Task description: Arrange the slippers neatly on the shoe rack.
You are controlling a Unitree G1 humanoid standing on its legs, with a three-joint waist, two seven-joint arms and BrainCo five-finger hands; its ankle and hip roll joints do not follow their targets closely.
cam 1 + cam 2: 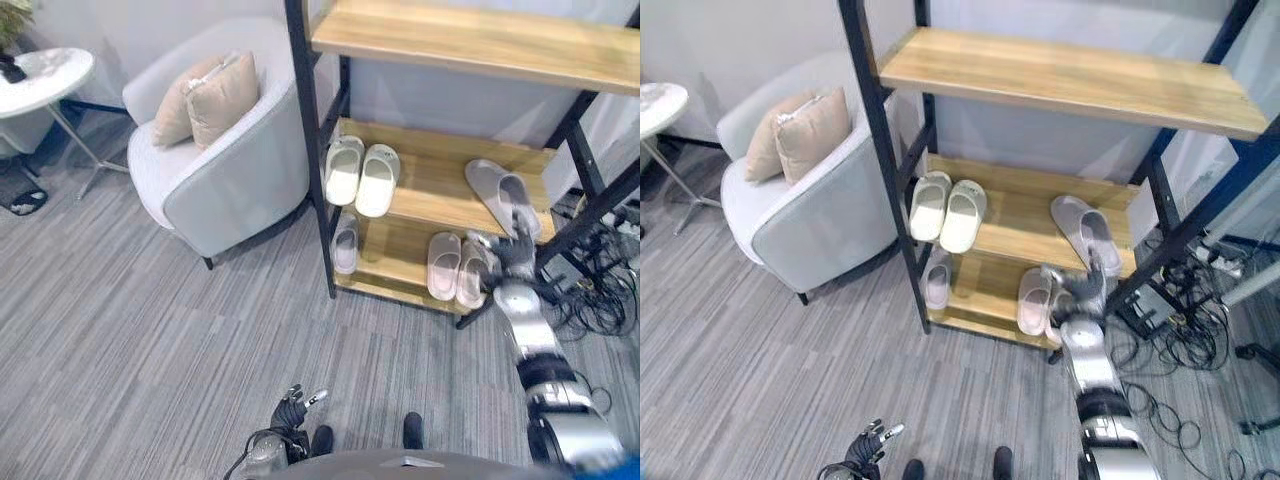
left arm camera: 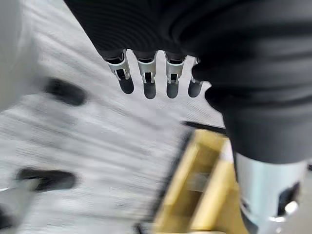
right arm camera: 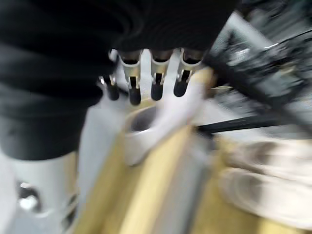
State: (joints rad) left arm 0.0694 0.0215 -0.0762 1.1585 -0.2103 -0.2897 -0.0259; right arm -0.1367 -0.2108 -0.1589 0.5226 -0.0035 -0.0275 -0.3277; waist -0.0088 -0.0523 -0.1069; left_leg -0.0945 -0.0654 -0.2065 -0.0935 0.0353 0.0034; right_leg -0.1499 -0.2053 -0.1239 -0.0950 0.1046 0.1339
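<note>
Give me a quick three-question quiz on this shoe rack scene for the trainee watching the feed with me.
1. True or false: the pale green slippers sit side by side on the middle shelf of the shoe rack.
2. Which hand is up at the rack's right end, near the grey slipper? A) left hand B) right hand
3. Fill in: the single slipper at the left end of the bottom shelf has no ____ beside it.

Key
1. True.
2. B. The right hand reaches the rack between the grey pair and the pinkish pair below; the left hand hangs low over the floor.
3. Partner.
</note>
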